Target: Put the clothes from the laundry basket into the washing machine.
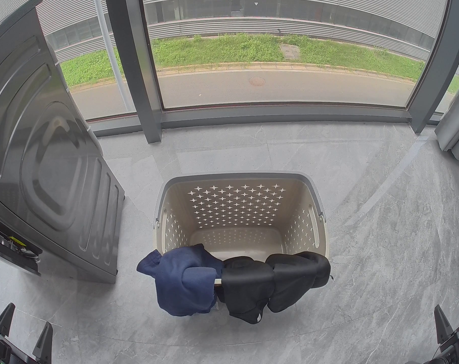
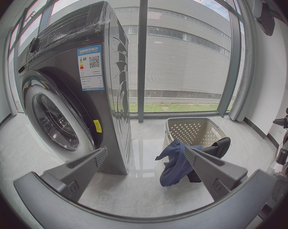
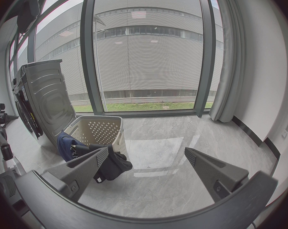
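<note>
Matt perforated plastic laundry basket, soft cloth clothes, satin grey metal washing machine, glossy stone floor.

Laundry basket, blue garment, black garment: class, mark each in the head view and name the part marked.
laundry basket (image 1: 237,203): head view, perforated far wall.
blue garment (image 1: 184,281): head view, middle of the part draped over the near rim.
black garment (image 1: 247,284): head view, part hanging outside the rim.

Clothes are draped over the near rim of the laundry basket; the washing machine is set to its left, apparently apart.
</note>
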Available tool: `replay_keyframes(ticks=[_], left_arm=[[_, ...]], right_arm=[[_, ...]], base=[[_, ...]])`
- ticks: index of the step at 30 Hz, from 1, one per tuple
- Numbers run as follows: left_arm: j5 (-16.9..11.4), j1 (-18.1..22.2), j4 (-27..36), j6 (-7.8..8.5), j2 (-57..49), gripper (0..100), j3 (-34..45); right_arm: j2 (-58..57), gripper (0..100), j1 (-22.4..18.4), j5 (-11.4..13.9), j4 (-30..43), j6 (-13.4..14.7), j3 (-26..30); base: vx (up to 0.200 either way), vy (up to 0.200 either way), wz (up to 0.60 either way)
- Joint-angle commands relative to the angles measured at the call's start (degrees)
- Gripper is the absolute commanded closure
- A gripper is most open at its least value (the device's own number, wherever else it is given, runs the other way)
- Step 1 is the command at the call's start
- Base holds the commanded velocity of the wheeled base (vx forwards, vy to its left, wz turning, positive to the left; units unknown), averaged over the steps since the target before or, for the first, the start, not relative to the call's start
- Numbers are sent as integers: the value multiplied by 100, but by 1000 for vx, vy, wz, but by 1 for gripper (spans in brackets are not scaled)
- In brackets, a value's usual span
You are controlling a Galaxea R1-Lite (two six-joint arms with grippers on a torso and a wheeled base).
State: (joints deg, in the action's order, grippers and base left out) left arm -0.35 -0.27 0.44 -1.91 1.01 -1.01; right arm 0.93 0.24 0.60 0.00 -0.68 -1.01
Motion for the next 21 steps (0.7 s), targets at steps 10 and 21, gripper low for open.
replay_keyframes(ticks=[10, 21], left_arm=[[0, 0, 0, -2, -92, 0, 92], [0, 0, 0, -11, -92, 0, 92]], right_arm=[[-93, 0, 2, 2, 0, -2, 101], [-93, 0, 2, -16, 0, 16, 101]], base=[[-40, 0, 0], [-109, 0, 0]])
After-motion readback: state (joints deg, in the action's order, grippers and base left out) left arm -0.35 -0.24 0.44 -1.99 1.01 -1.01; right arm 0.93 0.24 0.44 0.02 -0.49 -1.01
